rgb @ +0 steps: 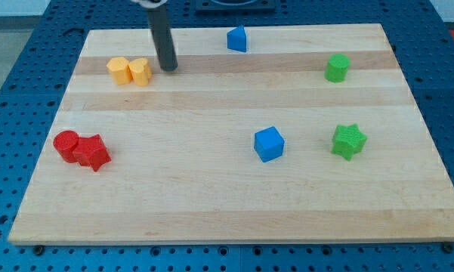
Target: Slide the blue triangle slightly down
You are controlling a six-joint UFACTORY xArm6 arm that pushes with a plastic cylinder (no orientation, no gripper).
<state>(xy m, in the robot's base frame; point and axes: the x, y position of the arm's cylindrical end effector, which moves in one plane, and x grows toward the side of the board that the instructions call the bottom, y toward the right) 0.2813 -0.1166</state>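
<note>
Left of the blue triangle (237, 39), my tip (168, 68) rests on the desk (211, 189), beside 2 yellow blocks (130, 71), touching no block.

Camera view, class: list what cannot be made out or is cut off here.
1. The arm above the rod: cut off by the view's top edge; only the rod and my tip show.
2. The blue triangle: its far side faces away.
</note>
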